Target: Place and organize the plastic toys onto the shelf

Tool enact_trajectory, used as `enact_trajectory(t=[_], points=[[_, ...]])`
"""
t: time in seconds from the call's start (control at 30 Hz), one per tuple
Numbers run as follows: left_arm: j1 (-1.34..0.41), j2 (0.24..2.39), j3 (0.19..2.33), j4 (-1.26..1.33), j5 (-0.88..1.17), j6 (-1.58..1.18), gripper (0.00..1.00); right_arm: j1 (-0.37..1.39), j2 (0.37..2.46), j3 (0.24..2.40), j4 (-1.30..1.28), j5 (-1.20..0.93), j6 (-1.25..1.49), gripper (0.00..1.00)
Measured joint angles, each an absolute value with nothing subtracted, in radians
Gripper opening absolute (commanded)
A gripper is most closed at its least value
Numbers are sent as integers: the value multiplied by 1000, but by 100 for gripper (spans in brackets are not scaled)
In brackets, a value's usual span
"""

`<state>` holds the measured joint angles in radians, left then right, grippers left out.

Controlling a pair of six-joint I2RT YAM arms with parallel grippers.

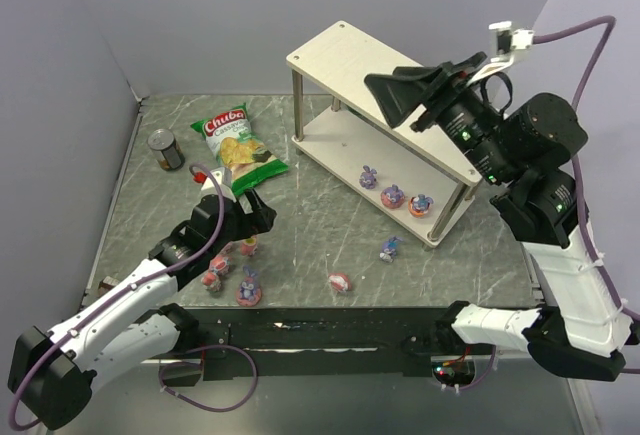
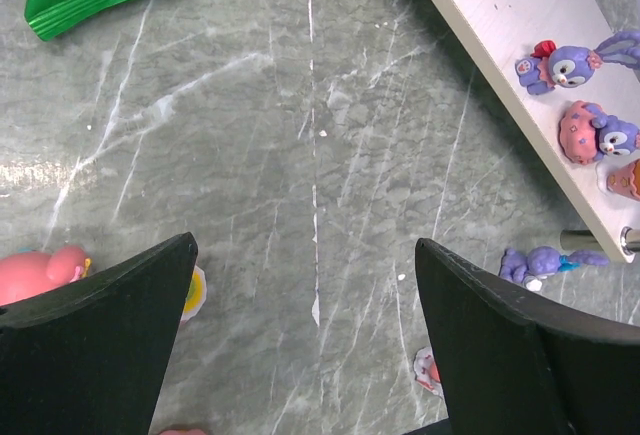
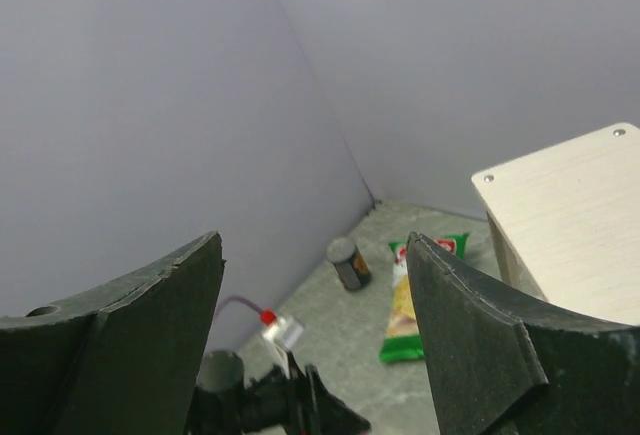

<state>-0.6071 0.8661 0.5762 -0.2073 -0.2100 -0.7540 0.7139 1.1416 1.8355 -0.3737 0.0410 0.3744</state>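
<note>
Hovering low over the bench [image 1: 330,225] at lower left, the left gripper [image 1: 248,213], jaws spread wide and pinching nothing. Lying just below those jaws in the top view, a cluster of loose plastic toys [image 1: 248,291]; three more standing on the lower board of the shelf [image 1: 380,70]. Hanging high at upper right, the right gripper [image 1: 385,95], jaws likewise spread and empty. Judging the left arm far nearer; toys too small for telling any long axis.

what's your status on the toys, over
Left gripper open, low over loose toys. Right gripper open, empty, up by shelf. Three toys on lower board. Bag off to the side.
</note>
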Motion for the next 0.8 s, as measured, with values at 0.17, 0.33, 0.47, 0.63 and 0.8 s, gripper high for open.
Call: enact_trajectory(t=[0.17, 0.33, 0.47, 0.63, 0.8], points=[[-607, 867, 576, -207, -227, -751, 96, 714, 1166, 1835, -483, -61, 267, 82], [-607, 869, 576, -207, -242, -733, 96, 733, 1200, 1758, -564, -112, 210, 81], [-607, 883, 579, -201, -252, -711, 96, 800, 1216, 1635, -639, -117, 157, 80], [-607, 905, 590, -194, -260, -685, 96, 885, 1255, 1530, -736, -78, 110, 75], [-606, 919, 596, -171, -261, -667, 97, 920, 1261, 1407, -839, 28, 93, 75]])
